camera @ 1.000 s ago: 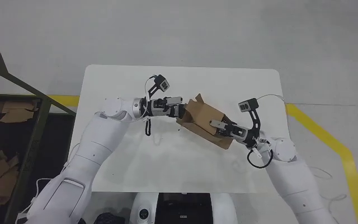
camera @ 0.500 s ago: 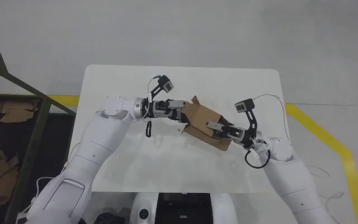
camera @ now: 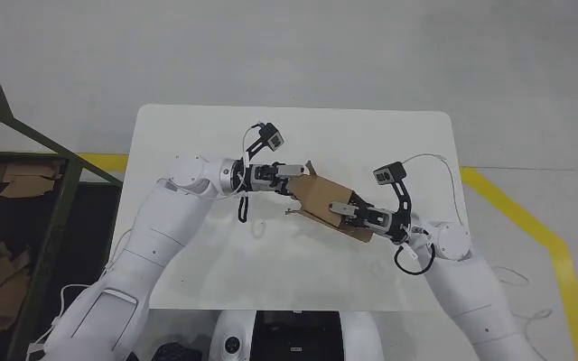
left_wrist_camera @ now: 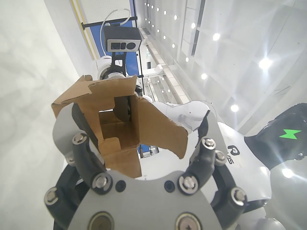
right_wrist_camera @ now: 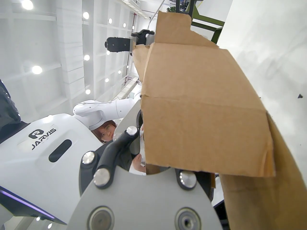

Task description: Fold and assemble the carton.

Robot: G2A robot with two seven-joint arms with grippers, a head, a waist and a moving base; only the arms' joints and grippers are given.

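A brown cardboard carton (camera: 323, 200) is held above the middle of the white table (camera: 181, 126), its open end toward the left arm. My right gripper (camera: 347, 210) grips its right-hand side, shut on a wall panel; the carton (right_wrist_camera: 199, 111) hides one finger from the right wrist camera, and the other finger (right_wrist_camera: 133, 123) shows beside the panel. My left gripper (camera: 291, 175) is at the open end, open. In its wrist view the left gripper (left_wrist_camera: 138, 117) has its fingers spread wide around the loose end flaps of the carton (left_wrist_camera: 115, 111), one finger (left_wrist_camera: 66, 118) against a flap.
A dark rack holding flat cardboard pieces (camera: 27, 180) stands off the table's left side. Bare tabletop lies all around the carton, with the table's front edge (camera: 289, 310) close to the robot.
The right gripper has carried the carton left and slightly toward the robot, turning it flatter. The left gripper has shifted a little right, now around the open end.
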